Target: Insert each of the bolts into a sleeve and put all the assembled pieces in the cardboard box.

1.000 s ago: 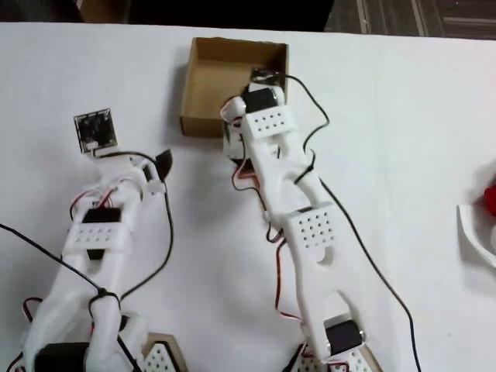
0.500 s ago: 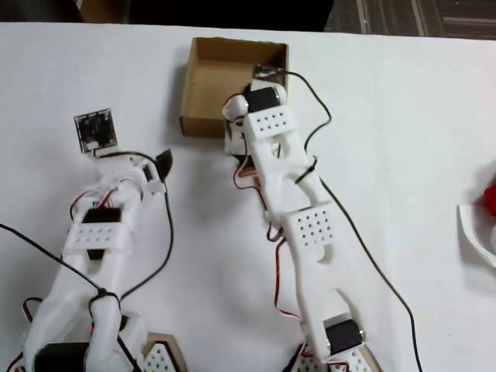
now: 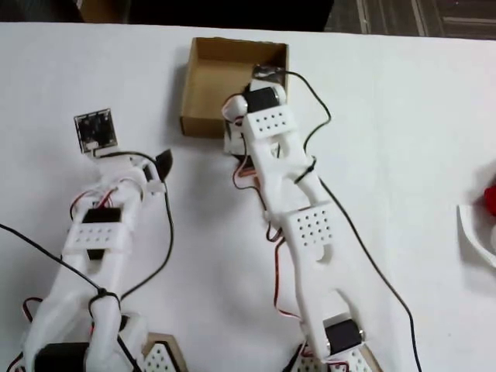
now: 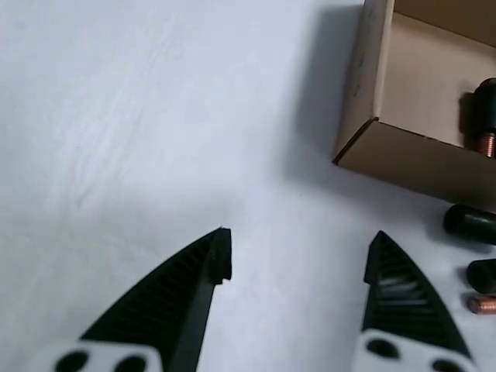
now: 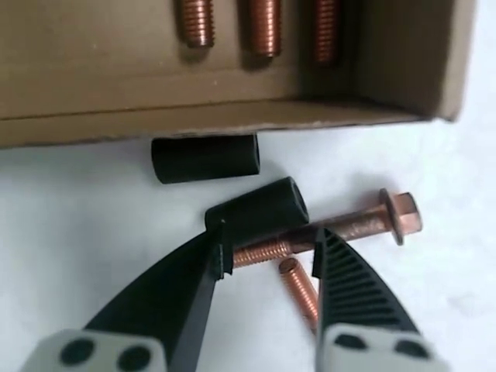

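The cardboard box (image 3: pixel 232 74) stands at the back middle of the table. Inside it lie three assembled pieces, their copper bolt ends (image 5: pixel 263 23) showing. Just outside its front wall lie two black sleeves (image 5: pixel 205 157) (image 5: pixel 260 205) and two loose copper bolts. My right gripper (image 5: pixel 271 252) hangs open over them, its tips straddling the threaded end of the hex-head bolt (image 5: pixel 364 221); the second bolt (image 5: pixel 298 291) lies beside one finger. My left gripper (image 4: pixel 302 252) stands open over bare table, to the left of the box (image 4: pixel 403 155), with nothing between its fingers.
A small square board (image 3: pixel 94 130) is mounted on the wrist of the left arm. A white dish (image 3: pixel 473 232) with something red (image 3: pixel 490 200) sits at the right edge. Cables trail from both arms across the white tabletop.
The right arm's wrist has edged slightly toward the box front. The left arm has not moved.
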{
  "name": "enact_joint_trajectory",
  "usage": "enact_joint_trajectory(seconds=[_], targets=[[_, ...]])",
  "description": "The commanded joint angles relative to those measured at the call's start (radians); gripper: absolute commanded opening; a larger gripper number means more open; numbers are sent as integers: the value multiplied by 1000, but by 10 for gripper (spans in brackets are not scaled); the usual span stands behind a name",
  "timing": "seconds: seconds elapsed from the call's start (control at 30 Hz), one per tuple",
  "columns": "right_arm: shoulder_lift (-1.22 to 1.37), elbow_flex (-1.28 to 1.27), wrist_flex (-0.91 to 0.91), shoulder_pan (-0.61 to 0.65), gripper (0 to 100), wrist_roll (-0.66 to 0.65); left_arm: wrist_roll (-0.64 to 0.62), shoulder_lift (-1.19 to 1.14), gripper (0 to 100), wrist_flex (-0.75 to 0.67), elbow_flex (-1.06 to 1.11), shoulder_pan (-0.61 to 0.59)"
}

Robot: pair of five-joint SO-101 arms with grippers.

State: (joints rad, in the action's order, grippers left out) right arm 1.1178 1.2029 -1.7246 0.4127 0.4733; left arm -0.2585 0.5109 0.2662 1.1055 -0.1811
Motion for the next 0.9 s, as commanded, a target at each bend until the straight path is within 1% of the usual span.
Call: enact_joint_trajectory(seconds=[0.0,0.13,0.53,0.87], targets=[[-70,18,12,18,168,-5,6,12,293,-20,-4,-8],[-62,18,13,15,212,-5,6,12,293,-20,-4,-8],[-90,68,28,12,201,0,6,12,293,-20,-4,-8],[61,83,56,-15,201,3,6,12,293,-20,-4,-8]])
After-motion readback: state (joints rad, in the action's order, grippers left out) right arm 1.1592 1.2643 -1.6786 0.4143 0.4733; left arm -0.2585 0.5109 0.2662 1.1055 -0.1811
